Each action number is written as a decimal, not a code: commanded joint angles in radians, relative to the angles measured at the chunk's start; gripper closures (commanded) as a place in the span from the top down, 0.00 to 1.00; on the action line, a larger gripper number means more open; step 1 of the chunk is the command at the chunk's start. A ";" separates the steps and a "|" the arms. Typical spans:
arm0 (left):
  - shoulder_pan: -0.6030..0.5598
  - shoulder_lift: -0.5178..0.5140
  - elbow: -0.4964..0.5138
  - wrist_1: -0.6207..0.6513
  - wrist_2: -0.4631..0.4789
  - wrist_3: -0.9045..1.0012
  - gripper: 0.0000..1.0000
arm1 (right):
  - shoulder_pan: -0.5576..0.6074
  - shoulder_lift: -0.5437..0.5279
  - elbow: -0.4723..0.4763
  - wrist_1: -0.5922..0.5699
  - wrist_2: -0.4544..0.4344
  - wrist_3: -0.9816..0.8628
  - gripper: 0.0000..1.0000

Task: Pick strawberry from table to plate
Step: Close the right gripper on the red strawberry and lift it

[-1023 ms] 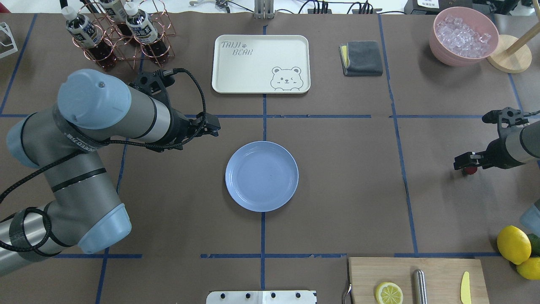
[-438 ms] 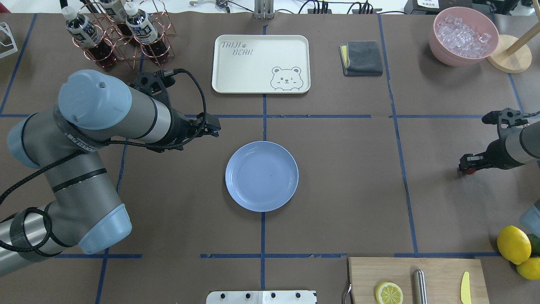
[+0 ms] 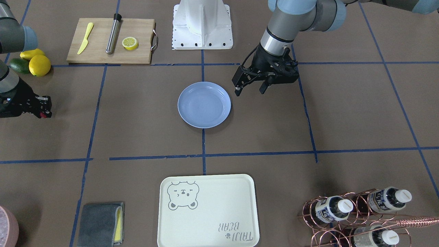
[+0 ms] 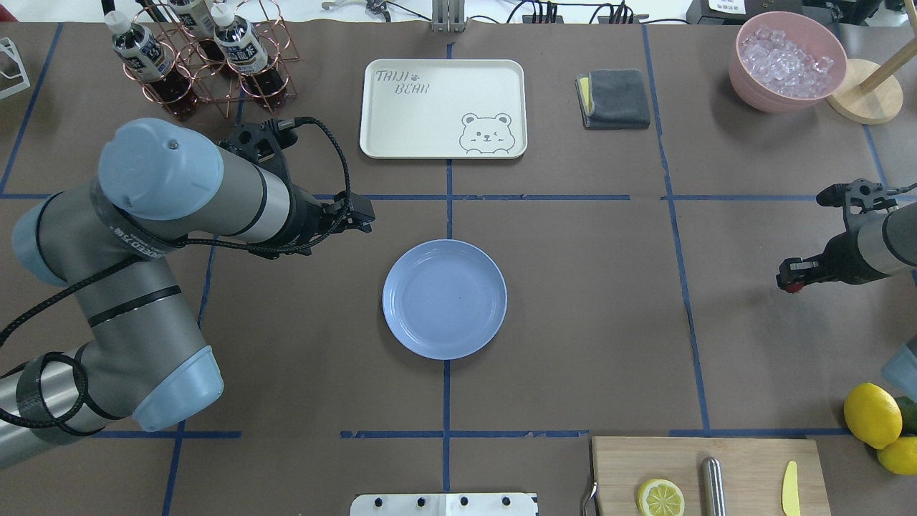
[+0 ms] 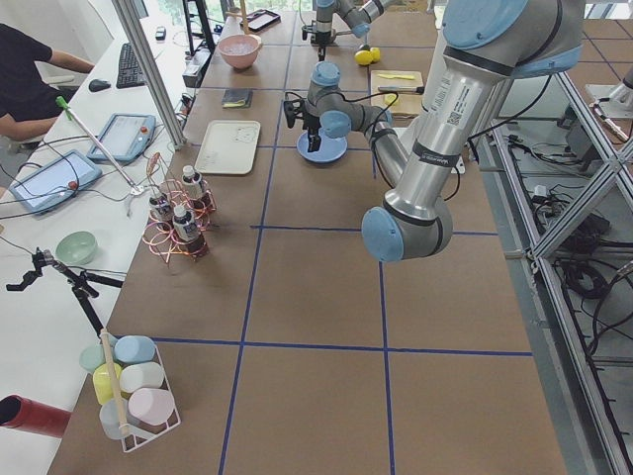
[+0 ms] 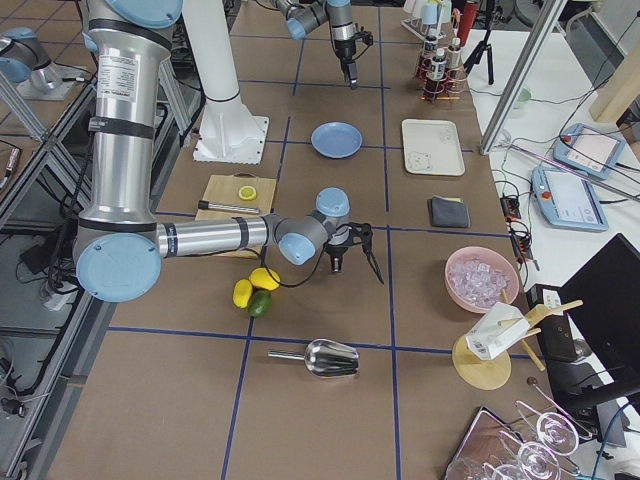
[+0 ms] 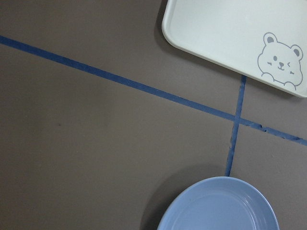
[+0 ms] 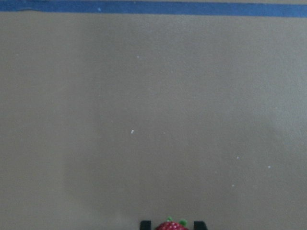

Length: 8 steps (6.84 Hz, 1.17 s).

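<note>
Strawberry (image 8: 171, 225), a second ago loose between spread fingers, is now clamped in the right gripper (image 4: 790, 279) low over the table (image 4: 587, 301), well apart from the plate (image 4: 430, 315): grasp apparently secured, lift and carry remaining.

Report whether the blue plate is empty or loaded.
Empty: the plate shows only bare blue surface; the strawberry sits away from it, between the fingertips of the right end effector.

Only the top of the strawberry (image 8: 171, 225) shows between the two fingers (image 8: 145, 224); the right wrist view's bottom edge cuts off the rest, and the fingers are mere stubs there. From overhead it is a red speck just beneath the right gripper (image 4: 786, 275), too small to make out.
</note>
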 commanded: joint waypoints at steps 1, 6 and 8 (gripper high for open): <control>-0.026 0.013 -0.001 0.010 -0.002 0.089 1.00 | -0.001 0.043 0.092 -0.070 0.048 0.010 0.00; -0.147 0.098 -0.010 0.097 -0.034 0.451 1.00 | -0.177 0.500 0.125 -0.415 0.007 0.374 0.00; -0.228 0.181 -0.009 0.097 -0.077 0.659 1.00 | -0.281 0.629 0.091 -0.495 -0.102 0.446 0.00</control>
